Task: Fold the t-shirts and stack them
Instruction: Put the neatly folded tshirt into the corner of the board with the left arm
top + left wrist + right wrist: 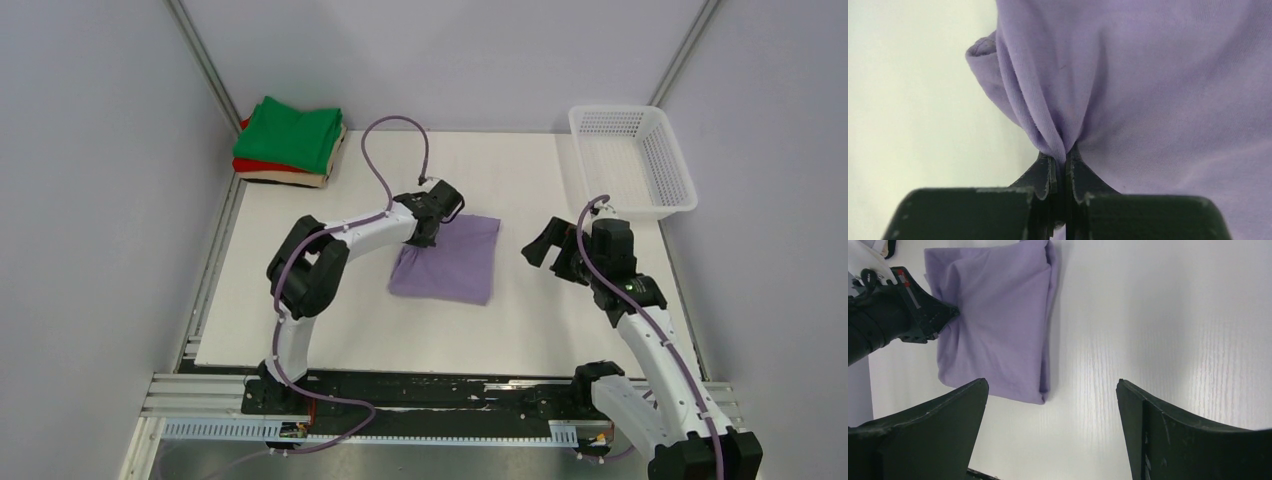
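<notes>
**A:** Your basket sits at the far right corner of the table. It's white plastic mesh, upright, with its long side running along the right edge.

**B:** Yep, and you've got a white tabletop with a faint wood grain, pale grey walls on three sides, plus a slotted metal rail along the near edge.

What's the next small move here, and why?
Probably have the left gripper alone carry the purple shirt to the green-topped stack. The left gripper is shut on one bunched spot at its left side; the right is open, empty, off to the side. Lifting by one pinch would likely be enough to get the folded shirt to the green-topped stack.
</notes>
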### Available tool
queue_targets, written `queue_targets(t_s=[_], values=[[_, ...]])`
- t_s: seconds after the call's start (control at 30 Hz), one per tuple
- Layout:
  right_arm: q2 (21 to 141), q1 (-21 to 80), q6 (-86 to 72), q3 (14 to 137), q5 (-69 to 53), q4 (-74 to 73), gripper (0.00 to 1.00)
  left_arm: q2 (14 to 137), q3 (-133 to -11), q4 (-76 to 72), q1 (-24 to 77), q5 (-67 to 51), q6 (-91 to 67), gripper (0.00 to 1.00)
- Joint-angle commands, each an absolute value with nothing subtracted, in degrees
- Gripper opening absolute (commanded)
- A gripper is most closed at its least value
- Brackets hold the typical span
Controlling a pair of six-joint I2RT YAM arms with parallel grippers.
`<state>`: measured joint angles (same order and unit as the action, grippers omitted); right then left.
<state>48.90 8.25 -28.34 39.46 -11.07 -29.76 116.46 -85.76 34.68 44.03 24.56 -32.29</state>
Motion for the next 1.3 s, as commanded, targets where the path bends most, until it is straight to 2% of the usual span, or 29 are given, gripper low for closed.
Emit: queue_targets(t_s=[0.0, 0.2, 0.33, 0.57, 0.73, 1.07, 1.27], values=[[46.33, 7.21, -28.25, 39.91, -6.78, -28.16, 1.00, 115.28, -90.53, 35.94, 39.14, 38.61, -20.30, 0.00], [45.43, 4.89, -28.52, 39.39, -5.36, -27.16, 1.00, 112.73, -90.11, 20.41, 32.74, 42.99, 6.70, 0.00], [46.22, 2.88, -28.65, 39.01, -5.26, -26.43, 1.00, 114.79, -94.59, 16.04, 27.61, 45.21, 16.54, 0.00], [49.62, 0.52, -28.65, 39.46, -4.94, -26.32, 1.00, 116.74, -102.77, 9.14, 19.77, 42.87, 25.26, 0.00], [51.62, -2.26, -28.91, 39.12, -4.62, -27.00, 1.00, 119.67, -111.02, 9.71, 16.14, 42.27, 32.21, 0.00], [53.86, -3.68, -29.13, 40.35, -2.37, -28.69, 1.00, 120.47, -121.93, 12.74, 12.87, 39.72, 38.03, 0.00], [53.73, -3.95, -29.36, 40.32, -1.15, -28.79, 1.00, 119.03, -123.45, 12.27, 12.51, 38.07, 37.92, 0.00]])
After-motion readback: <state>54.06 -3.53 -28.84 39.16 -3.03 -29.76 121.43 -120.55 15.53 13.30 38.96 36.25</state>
